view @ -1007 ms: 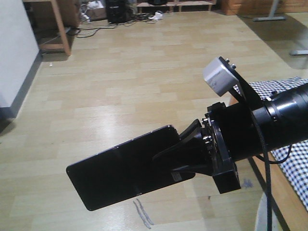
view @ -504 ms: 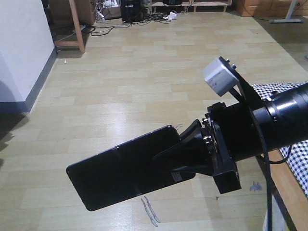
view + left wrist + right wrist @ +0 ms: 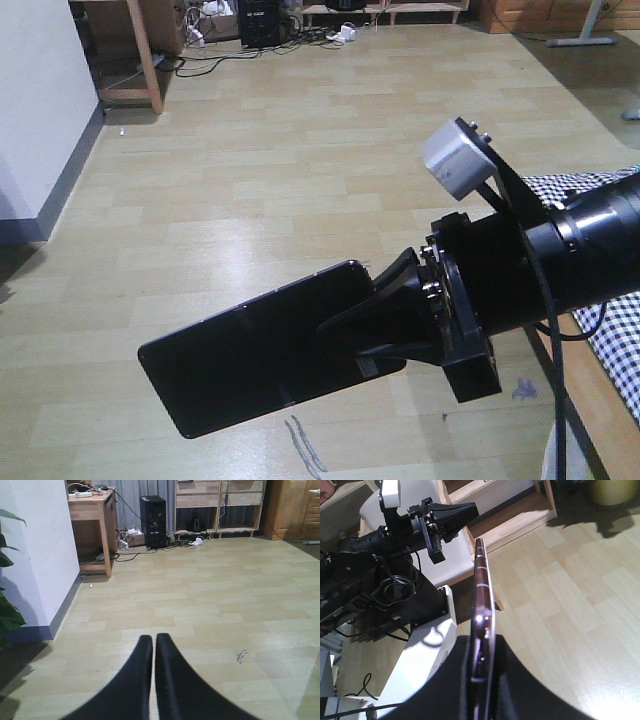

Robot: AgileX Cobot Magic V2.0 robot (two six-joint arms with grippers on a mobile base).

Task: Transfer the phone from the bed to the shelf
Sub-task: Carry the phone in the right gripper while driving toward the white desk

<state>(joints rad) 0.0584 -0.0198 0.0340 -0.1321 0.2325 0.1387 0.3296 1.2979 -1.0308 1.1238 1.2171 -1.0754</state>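
Right gripper point(image 3: 345, 340) clamps phone point(image 3: 230, 370) above floor point(image 3: 300, 180); left gripper point(image 3: 153, 638) fully closed.

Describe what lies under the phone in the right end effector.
Pale plank floor lies below the phone, with a grey scuff mark nearby. The patch directly behind the phone is hidden.

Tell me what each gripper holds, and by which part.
The right gripper holds the phone by one short end, pinched across its flat faces. The left gripper is shut on nothing.

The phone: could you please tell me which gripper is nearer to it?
Right: the right gripper is clamped on the phone; the left gripper is shut, empty, apart from it.
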